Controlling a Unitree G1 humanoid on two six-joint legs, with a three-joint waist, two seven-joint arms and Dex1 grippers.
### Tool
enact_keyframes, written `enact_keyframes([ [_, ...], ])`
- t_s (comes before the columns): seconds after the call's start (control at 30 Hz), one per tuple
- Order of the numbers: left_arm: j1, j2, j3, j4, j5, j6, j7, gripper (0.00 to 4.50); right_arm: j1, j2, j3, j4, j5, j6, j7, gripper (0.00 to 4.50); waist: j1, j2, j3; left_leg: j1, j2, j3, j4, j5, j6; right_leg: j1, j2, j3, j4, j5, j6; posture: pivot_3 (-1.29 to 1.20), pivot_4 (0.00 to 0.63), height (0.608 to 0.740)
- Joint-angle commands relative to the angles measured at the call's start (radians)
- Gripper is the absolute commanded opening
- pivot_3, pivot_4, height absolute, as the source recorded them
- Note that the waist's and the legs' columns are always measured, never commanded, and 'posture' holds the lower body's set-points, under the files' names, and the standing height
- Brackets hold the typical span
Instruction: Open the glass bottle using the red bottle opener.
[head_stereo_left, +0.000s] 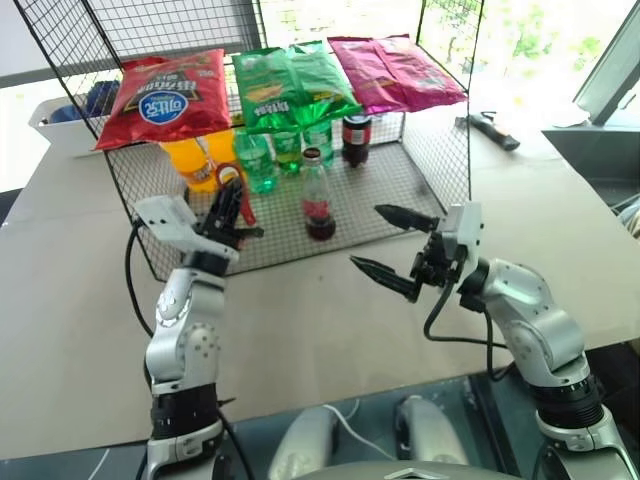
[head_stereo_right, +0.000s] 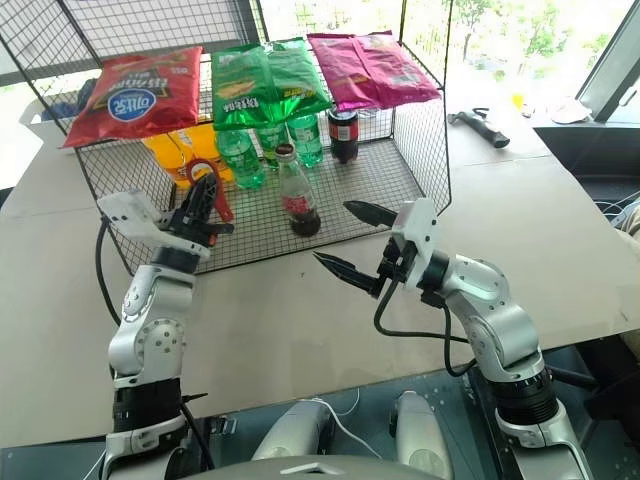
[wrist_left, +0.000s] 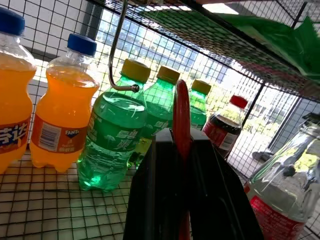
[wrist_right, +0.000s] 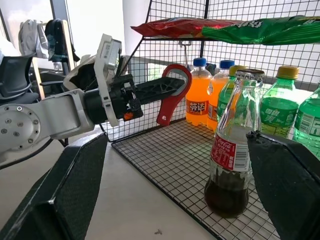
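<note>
Red bottle opener (wrist_right: 172, 92) is pinched in the left end effector (head_stereo_left: 228, 212), near the glass bottle (head_stereo_left: 318, 200) standing on the wire shelf (head_stereo_left: 380, 190). Right end effector (head_stereo_left: 385, 245) is spread wide, empty; next, likely steady the bottle.

A: What bears the scene?
B: A pale grey tabletop (head_stereo_left: 560, 230), daylit.

A: And beyond it?
B: Bright windows (head_stereo_left: 520, 40) at twelve to two o'clock, greenery outside.

Bottle (wrist_right: 231, 150) — clear, glossy glass with a paper-like label. Opener (wrist_right: 171, 95) — smooth red, slightly shiny. Rack (head_stereo_left: 400, 190) of thin black wire; tabletop (head_stereo_left: 330, 330) matt, paper-like.
</note>
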Motion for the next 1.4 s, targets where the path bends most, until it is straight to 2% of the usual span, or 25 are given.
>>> enact_keyframes([
  [0.03, 0.029, -0.011, -0.01, -0.109, -0.15, 0.069, -0.061, 0.06, -0.006, -0.001, -0.003, -0.025, 0.004, -0.018, -0.001, 4.5, 0.0, 0.0, 0.0, 0.0, 0.0, 0.0, 0.0, 0.0, 0.0, 0.0, 0.0, 0.0, 0.0, 0.0, 0.0, 0.0, 0.15, 0.739],
  [0.17, 0.073, -0.021, -0.011, -0.166, -0.324, 0.151, -0.108, 0.06, -0.013, -0.006, 0.002, -0.032, 0.013, 0.038, -0.022, 4.5, -0.001, 0.0, 0.0, 0.0, 0.0, 0.0, 0.0, 0.0, 0.0, 0.0, 0.0, 0.0, 0.0, 0.0, 0.0, 0.0, 0.15, 0.739],
  [0.3, 0.105, -0.008, 0.002, -0.194, -0.492, 0.223, -0.142, 0.06, -0.025, -0.03, -0.001, -0.08, 0.043, 0.235, -0.113, 4.5, -0.001, 0.0, 0.0, 0.0, 0.0, 0.0, 0.0, 0.0, 0.0, 0.0, 0.0, 0.0, 0.0, 0.0, 0.0, 0.0, 0.15, 0.739],
  [0.5, 0.123, 0.015, -0.044, -0.204, -0.636, 0.327, -0.189, 0.06, -0.102, -0.019, -0.049, -0.123, 0.357, 0.615, -0.175, 4.5, -0.001, 0.0, 0.0, 0.0, 0.0, 0.0, 0.0, 0.0, 0.0, 0.0, 0.0, 0.0, 0.0, 0.0, 0.0, 0.0, 0.15, 0.739],
  [0.6, 0.111, -0.004, -0.07, -0.182, -0.672, 0.353, -0.2, 0.06, -0.16, -0.005, -0.067, -0.091, 0.532, 0.772, -0.192, 4.5, 0.0, 0.0, 0.0, 0.0, 0.0, 0.0, 0.0, 0.0, 0.001, 0.0, 0.0, 0.0, 0.0, 0.0, -0.001, 0.0, 0.15, 0.739],
  [0.77, 0.109, -0.022, -0.104, -0.165, -0.665, 0.368, -0.222, 0.06, -0.226, 0.075, -0.096, -0.001, 0.689, 0.888, -0.294, 4.5, -0.003, 0.0, 0.0, 0.0, 0.0, 0.001, 0.0, -0.001, 0.001, 0.0, 0.001, 0.0, -0.001, 0.0, -0.001, 0.0, 0.15, 0.739],
  [0.9, 0.117, -0.023, -0.115, -0.174, -0.685, 0.382, -0.251, 0.06, -0.248, 0.105, -0.114, 0.031, 0.754, 0.929, -0.364, 4.5, -0.002, 0.0, 0.0, 0.0, 0.0, 0.001, 0.0, -0.001, 0.001, 0.0, 0.0, 0.001, -0.001, 0.0, -0.001, 0.0, 0.15, 0.739],
  [1.23, 0.156, -0.02, -0.137, -0.175, -0.668, 0.399, -0.303, 0.06, -0.282, 0.118, -0.107, 0.055, 0.828, 0.957, -0.432, 4.5, -0.014, 0.0, 0.0, 0.0, 0.0, 0.001, 0.0, -0.001, 0.001, 0.0, 0.001, 0.001, -0.001, 0.0, 0.0, 0.0, 0.15, 0.739],
  [1.27, 0.156, -0.021, -0.138, -0.172, -0.663, 0.397, -0.306, 0.0, -0.286, 0.116, -0.106, 0.057, 0.832, 0.96, -0.432, 3.99, -0.016, 0.0, 0.0, 0.0, 0.0, 0.001, 0.0, -0.001, 0.001, 0.0, 0.001, 0.001, -0.001, 0.0, 0.0, 0.0, 0.15, 0.739],
  [1.3, 0.154, -0.022, -0.138, -0.168, -0.659, 0.394, -0.309, 0.0, -0.29, 0.111, -0.103, 0.058, 0.833, 0.963, -0.43, 3.72, -0.018, 0.0, 0.0, 0.0, 0.0, 0.001, 0.0, -0.001, 0.001, 0.0, 0.001, 0.001, -0.001, 0.0, 0.0, 0.0, 0.15, 0.739],
  [1.33, 0.155, -0.023, -0.138, -0.167, -0.658, 0.392, -0.311, 0.0, -0.29, 0.109, -0.1, 0.057, 0.837, 0.965, -0.431, 3.27, -0.02, 0.0, 0.0, 0.0, 0.0, 0.001, 0.0, -0.001, 0.001, 0.0, 0.001, 0.001, -0.001, 0.0, 0.0, 0.0, 0.15, 0.739],
  [1.4, 0.155, -0.023, -0.139, -0.165, -0.652, 0.39, -0.317, 0.0, -0.292, 0.107, -0.097, 0.057, 0.844, 0.968, -0.434, 2.24, -0.023, 0.0, 0.0, 0.0, 0.0, 0.001, 0.0, -0.001, 0.001, 0.0, 0.001, 0.001, -0.001, 0.0, 0.0, 0.0, 0.15, 0.739],
])
